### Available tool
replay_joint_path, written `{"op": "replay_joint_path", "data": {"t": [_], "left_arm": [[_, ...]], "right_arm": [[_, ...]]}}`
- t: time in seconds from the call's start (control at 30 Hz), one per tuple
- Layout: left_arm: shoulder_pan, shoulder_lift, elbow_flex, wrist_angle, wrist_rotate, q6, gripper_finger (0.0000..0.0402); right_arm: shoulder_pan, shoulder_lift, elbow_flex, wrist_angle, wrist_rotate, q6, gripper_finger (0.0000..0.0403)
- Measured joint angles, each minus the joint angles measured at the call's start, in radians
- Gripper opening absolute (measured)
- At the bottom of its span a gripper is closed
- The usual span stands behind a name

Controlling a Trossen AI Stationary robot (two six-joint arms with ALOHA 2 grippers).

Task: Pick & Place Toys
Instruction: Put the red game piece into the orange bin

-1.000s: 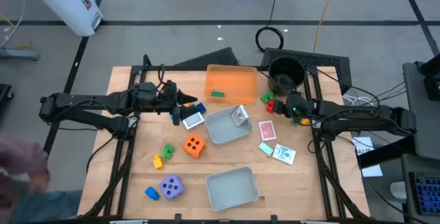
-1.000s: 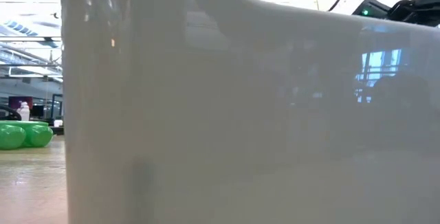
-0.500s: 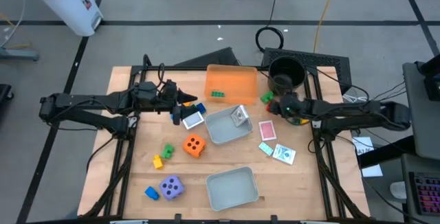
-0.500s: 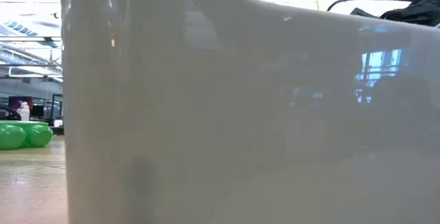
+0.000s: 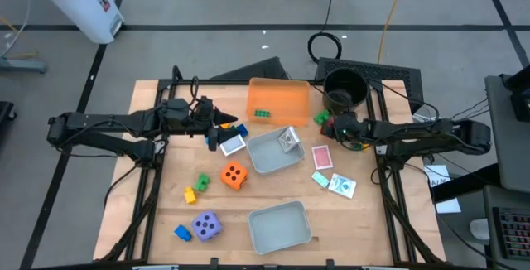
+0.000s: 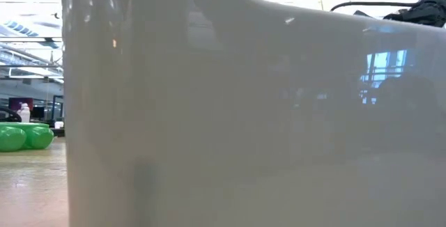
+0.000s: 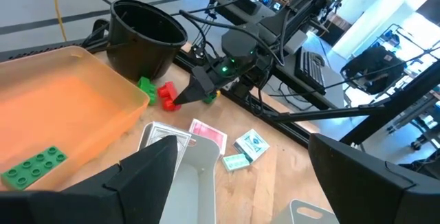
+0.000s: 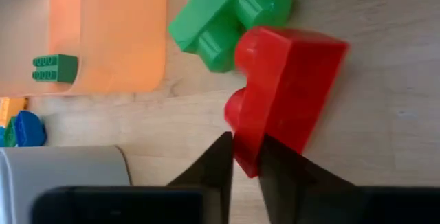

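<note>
Right wrist view shows my right gripper (image 8: 245, 157), jaws narrowed onto the red brick (image 8: 285, 97) near the table's far right edge: light, rigid, slick plastic, best pinched across flat sides.

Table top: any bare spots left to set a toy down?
Bare wood along the table's far-left corner, and the near-right corner past the white cards. Crowded between the orange tray, grey tray and black pot.

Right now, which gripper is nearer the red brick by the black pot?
Right. The right gripper is closing its fingertips on the red brick; the left gripper hangs far off, beyond the orange tray.
</note>
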Motion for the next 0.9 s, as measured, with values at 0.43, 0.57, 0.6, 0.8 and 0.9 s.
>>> {"op": "replay_joint_path", "data": {"t": [0.43,0.57,0.6,0.8,0.9], "left_arm": [[0.000,0.000,0.000,0.000,0.003,-0.020,0.0333],[0.000,0.000,0.000,0.003,0.016,-0.045,0.0333],[0.000,0.000,0.000,0.008,0.027,-0.054,0.0333],[0.004,0.000,0.000,0.078,0.060,-0.098,0.0333],[0.022,0.027,0.001,0.129,0.073,-0.123,0.0333]], "right_arm": [[0.014,-0.011,0.000,0.069,-0.008,-0.026,0.0005],[0.045,-0.042,0.000,0.241,-0.048,-0.053,0.0004],[0.055,-0.051,0.000,0.291,-0.057,-0.064,0.0004],[0.151,-0.098,0.000,0.602,-0.109,-0.194,0.0002],[0.214,-0.101,0.012,0.726,-0.110,-0.244,0.0002]]}}
